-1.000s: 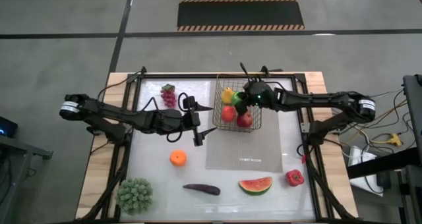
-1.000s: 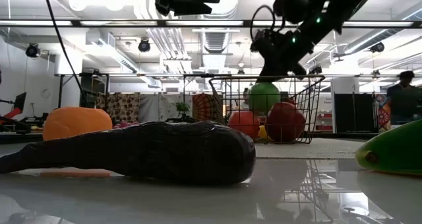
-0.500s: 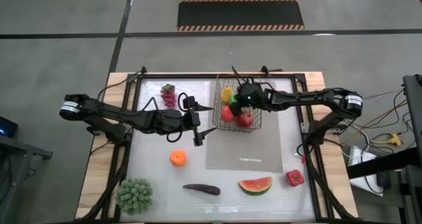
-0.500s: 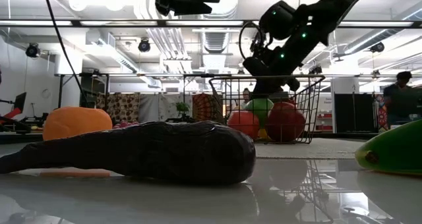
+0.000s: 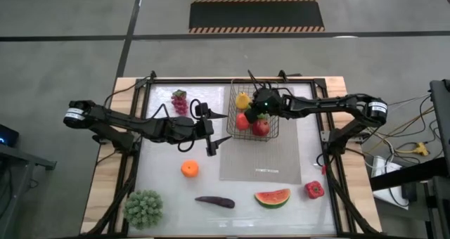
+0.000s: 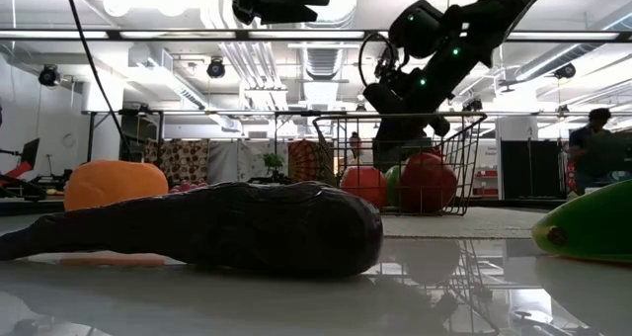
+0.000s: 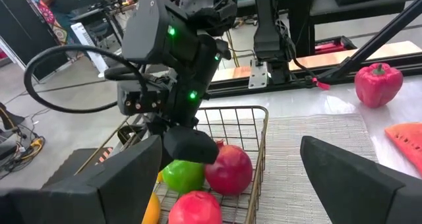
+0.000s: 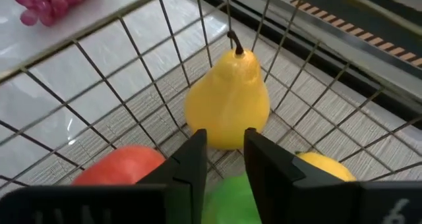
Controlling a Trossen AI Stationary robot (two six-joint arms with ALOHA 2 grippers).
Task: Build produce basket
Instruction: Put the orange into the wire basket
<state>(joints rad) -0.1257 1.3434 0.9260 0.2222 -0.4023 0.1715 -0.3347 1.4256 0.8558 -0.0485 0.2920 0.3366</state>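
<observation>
right wrist view: smooth yellow pear (image 8: 227,102) inside wire-mesh basket (image 8: 119,85).

Apart from a 6 on the right gripper, we find no text, label, brand, number or sign that we can read. The grey mat (image 5: 261,154) carries a short white line of print near its front edge, but we cannot make out its letters.

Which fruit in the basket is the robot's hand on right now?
The green apple. The right hand is down inside the basket with its fingers either side of it, while the red apples and the yellow pear sit apart.
</observation>
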